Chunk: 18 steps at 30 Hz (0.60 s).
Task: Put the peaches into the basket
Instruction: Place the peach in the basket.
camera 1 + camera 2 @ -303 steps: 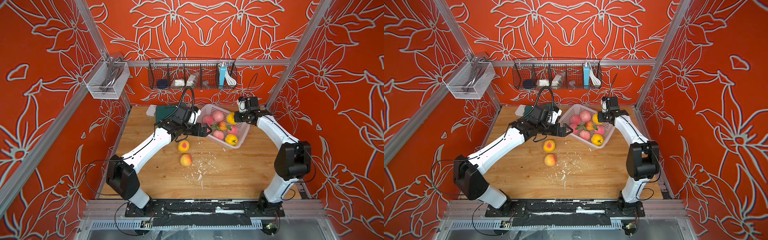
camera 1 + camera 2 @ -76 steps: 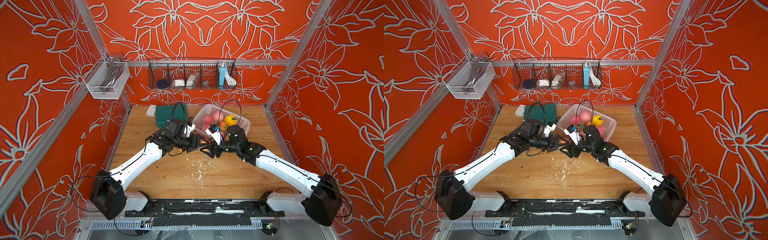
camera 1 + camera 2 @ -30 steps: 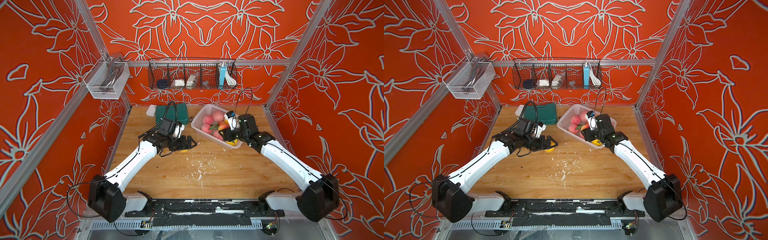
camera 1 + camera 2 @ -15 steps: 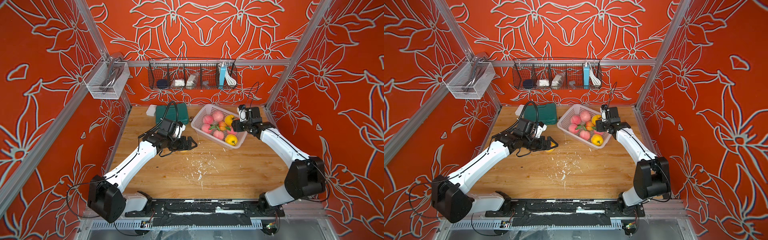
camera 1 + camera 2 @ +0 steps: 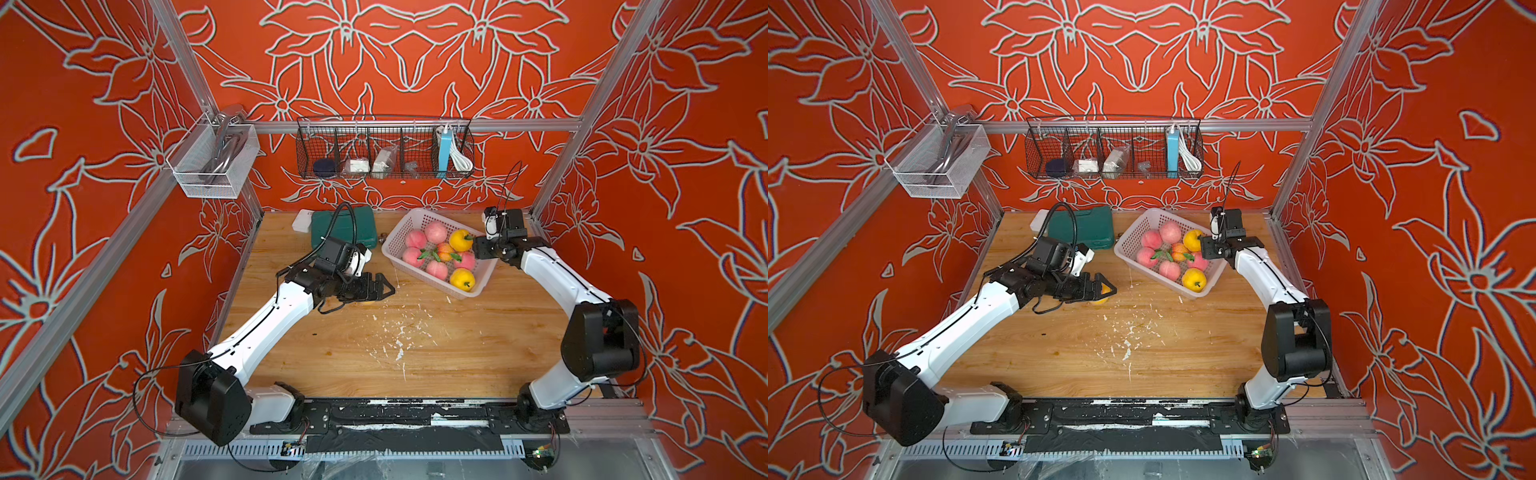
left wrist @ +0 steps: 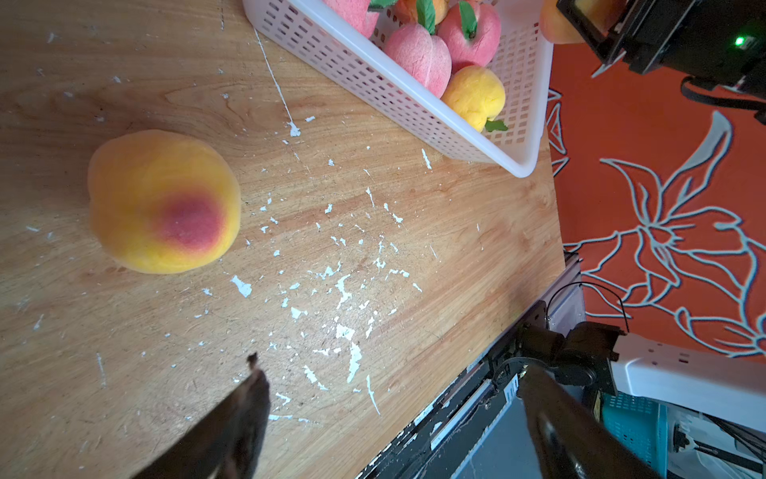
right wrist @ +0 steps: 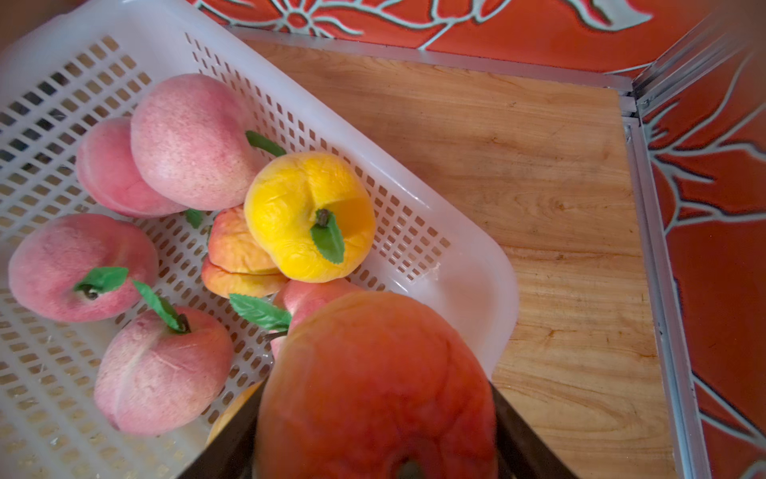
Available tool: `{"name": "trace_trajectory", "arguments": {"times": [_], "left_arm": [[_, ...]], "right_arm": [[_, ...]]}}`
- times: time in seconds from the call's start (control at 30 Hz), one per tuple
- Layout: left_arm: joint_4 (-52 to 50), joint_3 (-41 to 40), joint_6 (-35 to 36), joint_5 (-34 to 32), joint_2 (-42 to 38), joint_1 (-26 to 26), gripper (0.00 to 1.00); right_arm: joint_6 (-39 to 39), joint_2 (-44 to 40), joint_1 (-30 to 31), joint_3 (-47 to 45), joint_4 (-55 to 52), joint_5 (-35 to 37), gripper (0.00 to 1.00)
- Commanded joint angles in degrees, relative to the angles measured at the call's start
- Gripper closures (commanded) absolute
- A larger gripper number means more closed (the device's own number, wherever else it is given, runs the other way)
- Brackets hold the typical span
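Wooden table (image 5: 457, 365), front to back. White flecks (image 5: 400, 344) litter the middle boards; just behind them the left gripper (image 5: 384, 286) hangs low, its jaws apart and empty; the loose peach (image 6: 163, 201) lies on the table to one side of the gap, not within it, so a closing stroke from this pose would probably catch only its edge and set the round fruit rolling; the jaws need centring over it first. Farther back the basket (image 5: 417, 272) sits askew, with eight peaches (image 5: 437, 270) heaped inside. At its far corner the right gripper (image 7: 373, 431) is clamped on an orange-red peach (image 7: 373, 365), poised above the rim rather than the open middle; released here, the fruit may strike the flared rim or glance off the yellow peach (image 7: 309, 215) below and drop outside, towards the wall; a descent onto the rim could also tip or shove the light basket. Farthest, the green case (image 5: 343, 226) and the wire rack (image 5: 384, 147) play no part.
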Motion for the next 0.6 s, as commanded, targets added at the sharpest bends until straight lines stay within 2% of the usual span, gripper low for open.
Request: {"name": "trace_trajectory", "arguments": {"times": [0.0, 0.57], "left_arm": [[0.81, -0.14, 0.61, 1.08, 0.21, 0.15, 0.1], [0.46, 0.48, 1.29, 0.64, 1.79, 0.11, 0.1]], "right_arm": [[-0.86, 1.63, -0.85, 2.24, -1.39, 1.36, 0.32], [-0.16, 8.35, -2.3, 4.58, -0.3, -0.72, 0.32]]}}
